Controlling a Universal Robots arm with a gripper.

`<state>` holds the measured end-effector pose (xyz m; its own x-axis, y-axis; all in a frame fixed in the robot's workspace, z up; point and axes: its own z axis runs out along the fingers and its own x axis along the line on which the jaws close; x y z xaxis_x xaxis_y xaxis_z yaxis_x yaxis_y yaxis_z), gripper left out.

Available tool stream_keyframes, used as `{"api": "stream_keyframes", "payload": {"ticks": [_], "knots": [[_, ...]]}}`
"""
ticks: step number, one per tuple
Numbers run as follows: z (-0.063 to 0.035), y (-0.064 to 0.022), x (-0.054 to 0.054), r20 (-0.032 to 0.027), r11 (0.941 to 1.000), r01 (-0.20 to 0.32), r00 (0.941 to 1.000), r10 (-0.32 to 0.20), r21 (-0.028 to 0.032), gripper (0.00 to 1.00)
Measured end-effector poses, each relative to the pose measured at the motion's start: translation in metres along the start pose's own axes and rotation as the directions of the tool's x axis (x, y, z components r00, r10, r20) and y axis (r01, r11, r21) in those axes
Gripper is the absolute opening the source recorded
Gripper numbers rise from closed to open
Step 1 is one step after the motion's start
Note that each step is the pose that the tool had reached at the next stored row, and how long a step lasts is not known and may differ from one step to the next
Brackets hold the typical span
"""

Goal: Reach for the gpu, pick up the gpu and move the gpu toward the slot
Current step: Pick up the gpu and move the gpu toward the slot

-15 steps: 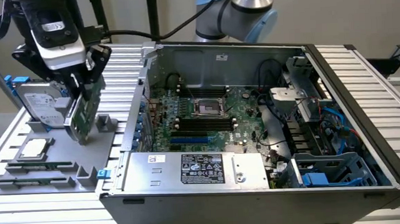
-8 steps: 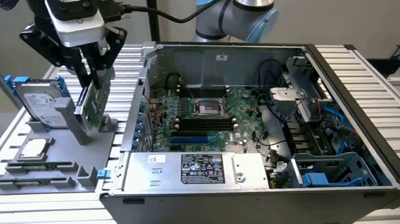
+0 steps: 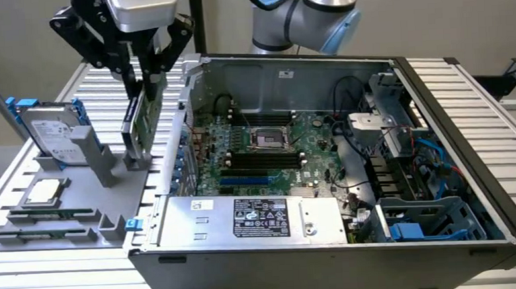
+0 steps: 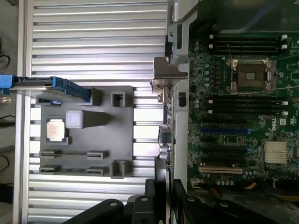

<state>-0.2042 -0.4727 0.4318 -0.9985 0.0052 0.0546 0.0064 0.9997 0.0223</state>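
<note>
The thin green circuit-board gpu (image 3: pixel 142 127) with its silver bracket hangs upright, we see our black tool (image 3: pixel 146 81) clamped on its top edge, beside the open computer case (image 3: pixel 472 193).

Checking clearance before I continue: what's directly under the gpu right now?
The gpu hangs on edge in the gripper, over the slatted table between the grey parts holder and the computer case.
</note>
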Motion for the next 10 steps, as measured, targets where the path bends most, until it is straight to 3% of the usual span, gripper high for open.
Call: {"api": "stream_keyframes", "payload": {"ticks": [10], "knots": [[-0.0022,0.0002,-0.045,-0.0004,1.0000,0.000,1.0000,0.000,-0.0032,0.26]]}}
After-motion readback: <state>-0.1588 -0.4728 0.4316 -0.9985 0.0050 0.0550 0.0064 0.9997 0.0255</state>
